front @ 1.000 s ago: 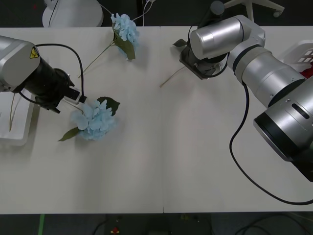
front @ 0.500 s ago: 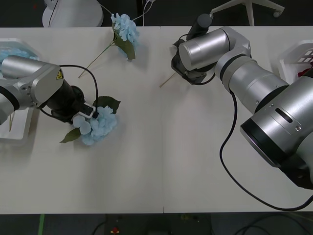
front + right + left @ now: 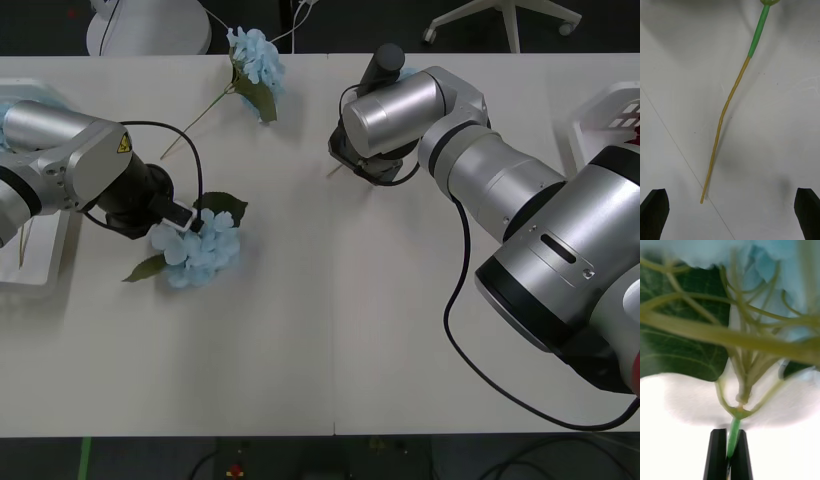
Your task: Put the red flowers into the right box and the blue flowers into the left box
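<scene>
Left gripper [image 3: 729, 453] pinching green stem of blue hydrangea [image 3: 200, 248], bloom lying on table [image 3: 320, 340] beside left box [image 3: 40, 270]. Right gripper [image 3: 730, 213] hovering wide open over thin stem [image 3: 724, 116] mid-table. Second hydrangea [image 3: 255, 60] lying at far edge.

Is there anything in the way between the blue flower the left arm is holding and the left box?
Nothing visible blocks it. The left gripper has its jaws shut on the stem of the blue flower, and the left box sits just beyond the arm at the table's left edge, with only bare tabletop between.
</scene>
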`<state>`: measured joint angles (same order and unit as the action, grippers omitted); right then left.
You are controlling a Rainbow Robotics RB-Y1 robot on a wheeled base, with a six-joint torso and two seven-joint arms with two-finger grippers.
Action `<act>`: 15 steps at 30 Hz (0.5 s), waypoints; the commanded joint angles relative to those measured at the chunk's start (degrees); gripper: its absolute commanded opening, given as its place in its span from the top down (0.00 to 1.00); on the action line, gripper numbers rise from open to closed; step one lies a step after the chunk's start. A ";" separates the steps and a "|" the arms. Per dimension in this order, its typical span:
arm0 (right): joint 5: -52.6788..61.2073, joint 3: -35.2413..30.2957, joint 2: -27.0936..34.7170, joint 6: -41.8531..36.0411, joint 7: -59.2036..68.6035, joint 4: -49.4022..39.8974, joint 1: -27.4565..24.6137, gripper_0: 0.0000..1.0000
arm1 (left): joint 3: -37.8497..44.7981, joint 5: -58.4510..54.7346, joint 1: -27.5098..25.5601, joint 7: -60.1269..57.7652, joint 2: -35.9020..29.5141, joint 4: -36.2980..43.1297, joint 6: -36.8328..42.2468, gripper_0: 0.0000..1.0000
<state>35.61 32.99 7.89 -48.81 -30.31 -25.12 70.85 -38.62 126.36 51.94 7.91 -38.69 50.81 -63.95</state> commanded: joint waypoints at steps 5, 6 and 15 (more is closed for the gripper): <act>0.86 1.12 -2.35 -0.15 -1.86 -0.37 3.60 0.04 | 6.19 -2.61 3.34 -4.92 -3.67 5.00 -0.12 1.00; 1.12 1.20 -2.35 -0.15 -1.86 -0.37 3.60 0.03 | 6.71 -4.01 3.34 -7.38 -4.55 6.41 -0.74 1.00; 1.83 3.05 -2.79 -0.15 -1.86 -0.37 3.60 0.04 | 7.77 -15.26 3.16 -29.35 -10.18 13.09 -3.73 1.00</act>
<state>36.75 34.70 6.95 -49.03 -30.31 -25.11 70.87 -32.54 114.26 52.49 -20.35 -45.10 62.21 -66.48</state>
